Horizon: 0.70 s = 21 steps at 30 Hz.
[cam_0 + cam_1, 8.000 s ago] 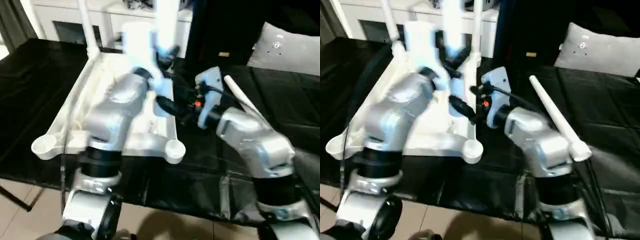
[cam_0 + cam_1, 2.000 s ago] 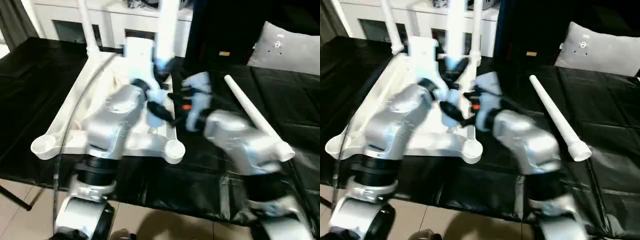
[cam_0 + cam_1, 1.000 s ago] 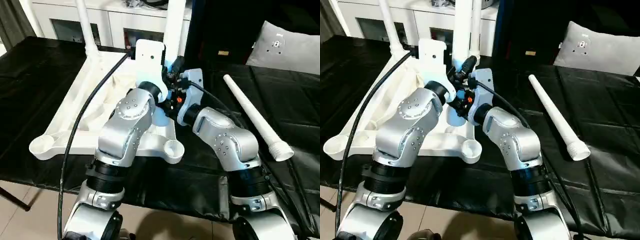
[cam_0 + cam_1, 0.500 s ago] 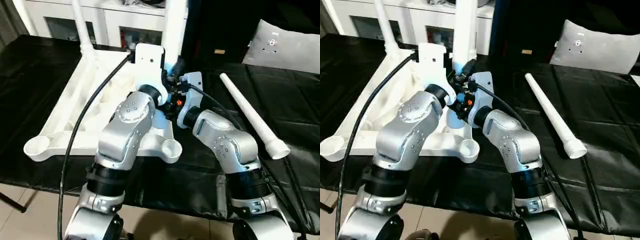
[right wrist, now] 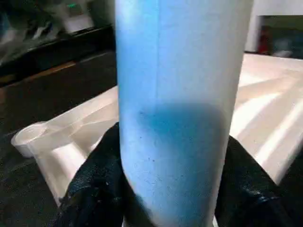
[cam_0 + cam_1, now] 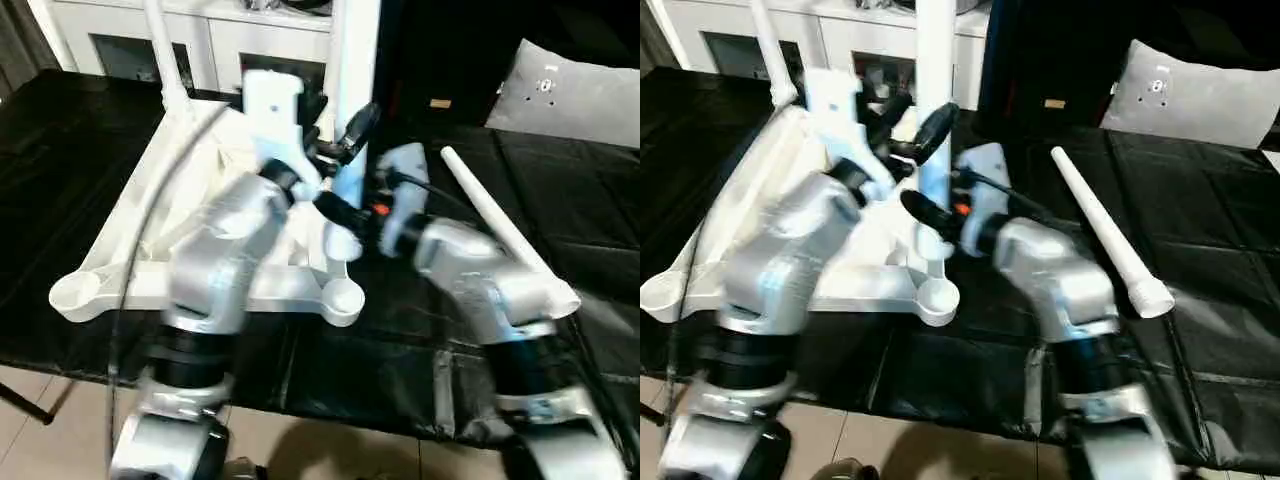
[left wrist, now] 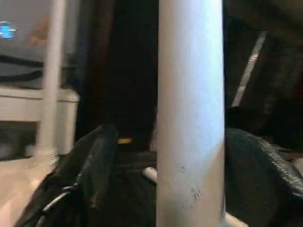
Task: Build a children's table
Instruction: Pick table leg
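Table top [image 6: 130, 235] lies underside up on the black cloth [image 6: 560, 200]; an upright leg [image 6: 352, 90] is held above it at 12 o'clock, and a loose leg [image 6: 1102, 230] lies at 3 o'clock below a grey pillow [image 6: 1200, 95]. Left gripper [image 6: 902, 118] stands spread either side of the upright leg; right gripper [image 5: 165, 189] pinches it lower down. The forearms, blurred, leave its socket in view, and its upper end is cut off.

White table top [image 6: 130, 270] and legs [image 6: 500, 225] (ribbed underside) on black cloth [image 6: 60, 160]

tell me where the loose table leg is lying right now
In the head views the loose leg lies flat on the black table cover, on the robot's right, beyond its right forearm and right of the upturned table top.
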### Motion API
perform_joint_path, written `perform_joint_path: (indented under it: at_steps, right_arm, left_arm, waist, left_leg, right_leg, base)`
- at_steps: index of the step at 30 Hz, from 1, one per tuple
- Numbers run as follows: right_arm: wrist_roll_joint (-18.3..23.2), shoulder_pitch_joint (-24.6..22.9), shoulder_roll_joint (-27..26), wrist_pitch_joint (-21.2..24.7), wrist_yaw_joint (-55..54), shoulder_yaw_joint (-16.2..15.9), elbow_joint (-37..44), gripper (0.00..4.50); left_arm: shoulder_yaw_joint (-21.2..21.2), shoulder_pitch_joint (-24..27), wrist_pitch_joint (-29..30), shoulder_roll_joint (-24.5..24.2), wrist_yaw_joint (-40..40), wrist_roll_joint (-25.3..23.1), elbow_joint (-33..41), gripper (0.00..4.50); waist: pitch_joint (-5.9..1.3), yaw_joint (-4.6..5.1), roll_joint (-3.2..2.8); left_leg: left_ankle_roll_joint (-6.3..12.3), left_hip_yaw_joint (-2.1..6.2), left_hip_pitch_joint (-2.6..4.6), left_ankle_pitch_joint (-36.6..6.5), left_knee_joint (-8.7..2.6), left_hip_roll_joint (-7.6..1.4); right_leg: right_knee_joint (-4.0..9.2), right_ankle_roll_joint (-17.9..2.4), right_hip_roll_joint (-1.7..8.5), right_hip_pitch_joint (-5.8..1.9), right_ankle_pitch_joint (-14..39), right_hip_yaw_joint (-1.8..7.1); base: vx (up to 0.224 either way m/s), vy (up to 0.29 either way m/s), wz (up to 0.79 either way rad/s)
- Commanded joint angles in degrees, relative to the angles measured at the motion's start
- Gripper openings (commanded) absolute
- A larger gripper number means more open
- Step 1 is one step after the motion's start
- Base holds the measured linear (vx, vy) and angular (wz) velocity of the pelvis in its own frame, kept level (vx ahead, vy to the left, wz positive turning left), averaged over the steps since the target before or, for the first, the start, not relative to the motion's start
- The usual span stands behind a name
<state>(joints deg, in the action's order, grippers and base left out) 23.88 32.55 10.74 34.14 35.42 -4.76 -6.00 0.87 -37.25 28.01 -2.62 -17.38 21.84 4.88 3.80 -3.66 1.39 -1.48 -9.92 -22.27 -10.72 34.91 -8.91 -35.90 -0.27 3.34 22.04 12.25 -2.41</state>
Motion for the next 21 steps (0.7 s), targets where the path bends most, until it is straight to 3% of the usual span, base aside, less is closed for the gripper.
perform_joint_path:
  at_steps: [1,2,3,4,7,8,12,14,16,21]
  right_arm:
    - [1.7,-0.3,2.2,-1.5,5.8,0.2,-0.3,1.89]
    - [1.7,-0.4,2.3,-1.6,6.1,0.2,-0.3,1.89]
    - [2.1,-0.7,4.3,-2.1,9.9,-0.4,-0.1,1.89]
    - [2.1,-0.7,4.3,-2.1,9.9,-0.4,-0.1,1.89]
    - [3.4,-1.4,7.1,-2.8,16.4,-0.9,0.6,1.89]
    - [4.0,-1.6,7.8,-2.8,18.4,-1.1,1.0,1.89]
    - [5.2,-2.2,9.6,-2.5,23.0,-1.9,1.9,1.89]
    - [5.2,-2.4,10.1,-2.4,24.1,-2.2,1.9,1.89]
    - [5.6,-2.5,10.4,-2.2,25.2,-2.3,1.8,1.89]
    - [6.0,-2.5,10.6,-2.2,27.2,-2.5,1.8,1.89]
  left_arm:
    - [-0.4,-0.1,2.5,-2.4,-6.4,3.4,0.3,4.08]
    - [-0.4,0.0,2.6,-2.6,-6.8,3.5,0.3,4.17]
    - [-1.4,0.7,4.3,-3.5,-10.6,7.1,0.7,4.2]
    - [-1.4,0.7,4.3,-3.5,-10.6,7.1,0.7,4.28]
    - [-1.9,2.2,8.5,-5.3,-17.0,13.3,2.1,4.33]
    - [-1.8,2.7,9.9,-5.9,-18.9,15.3,2.6,4.01]
    - [-1.3,3.8,10.5,-6.8,-23.5,18.3,3.0,3.91]
    - [-1.0,4.0,10.6,-7.1,-25.6,19.5,3.1,3.58]
    - [-0.8,4.1,10.5,-7.1,-27.6,20.5,3.6,3.52]
    - [-1.0,4.3,11.6,-7.3,-29.1,22.2,3.9,3.04]
  waist:
    - [-4.15,-0.34,-0.42]
    - [-4.17,-0.29,-0.32]
    - [-4.14,-0.27,-0.24]
    - [-4.16,-0.34,-0.23]
    - [-4.18,-0.41,-0.25]
    - [-4.21,-0.46,-0.26]
    - [-4.16,-0.51,-0.32]
    - [-4.07,-0.56,-0.35]
    - [-4.01,-0.52,-0.37]
    - [-4.1,-0.54,-0.37]
  left_leg:
    - [-0.18,1.43,1.28,-6.1,-4.03,-4.09]
    - [-0.05,1.34,1.27,-6.1,-4.01,-4.08]
    - [-0.02,1.32,1.27,-6.0,-3.99,-4.05]
    - [0.11,1.34,1.27,-5.9,-3.96,-4.03]
    - [0.61,1.27,1.27,-5.5,-3.87,-4.07]
    - [0.96,1.22,1.3,-5.7,-3.81,-4.04]
    - [1.61,1.26,1.34,-6.0,-3.83,-4.15]
    - [1.44,1.31,1.43,-6.6,-3.92,-4.19]
    - [0.9,1.34,1.54,-7.9,-4.01,-4.24]
    - [0.64,1.34,1.52,-7.4,-3.99,-4.23]
  right_leg:
    - [3.55,-13.4,5.08,-2.82,0.0,2.77]
    - [3.57,-13.5,5.07,-2.79,-0.2,2.77]
    - [3.52,-13.9,5.04,-2.79,-0.3,2.77]
    - [3.48,-14.2,5.08,-2.9,-0.4,2.72]
    - [3.34,-15.3,5.13,-2.9,-0.6,2.7]
    - [3.3,-15.6,5.1,-2.92,-0.5,2.7]
    - [3.46,-16.0,5.07,-2.88,0.3,2.71]
    - [3.56,-15.8,5.07,-2.84,1.5,2.7]
    - [3.75,-15.5,5.06,-2.77,3.6,2.72]
    - [3.62,-15.5,5.03,-2.78,3.0,2.72]
  base:
    - [0.0,0.0,0.0]
    - [0.0,0.0,0.0]
    - [0.0,0.0,0.0]
    - [0.0,0.0,0.0]
    - [0.0,0.0,0.0]
    - [0.0,0.0,0.0]
    - [0.0,0.0,0.0]
    - [0.0,0.0,0.0]
    - [0.0,0.0,0.0]
    - [0.0,0.0,0.0]
